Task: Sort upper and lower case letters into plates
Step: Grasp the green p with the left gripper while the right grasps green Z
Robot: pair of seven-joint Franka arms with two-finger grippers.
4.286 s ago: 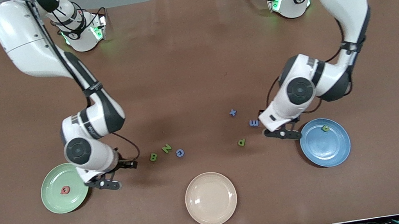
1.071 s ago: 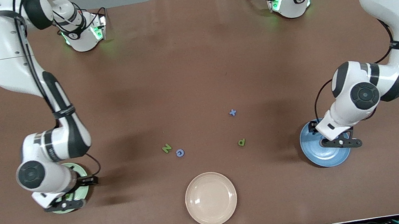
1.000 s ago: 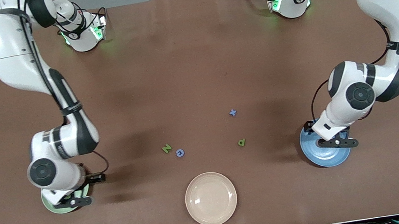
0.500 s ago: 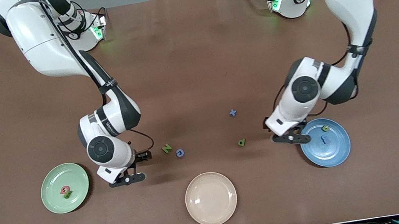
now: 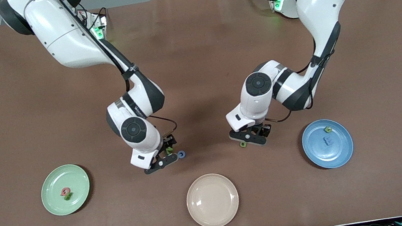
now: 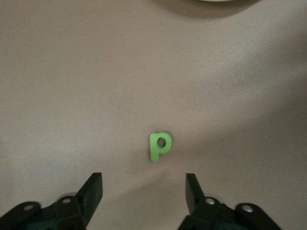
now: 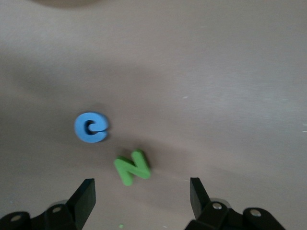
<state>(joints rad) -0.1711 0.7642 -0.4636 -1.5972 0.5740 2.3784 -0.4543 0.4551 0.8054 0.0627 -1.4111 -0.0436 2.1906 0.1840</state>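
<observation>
Front view hides most of what lies under each gripper; the wrist views fill that in. The left wrist view shows the left gripper with its fingers spread apart over bare table, and a green p just ahead of the gap between them, touching neither. The right wrist view shows the right gripper, fingers likewise apart, with a green N just ahead of its gap and a blue c beside the N, apart from it.

Only the front view shows the plates whole. Three in all: a green plate toward the right arm's end, holding two letters; a blue plate toward the left arm's end, also holding two; and a beige plate nearest the camera, between the two grippers. Each gripper is well apart from its plate, with open table between. The beige plate's rim lies close to the table's near edge.
</observation>
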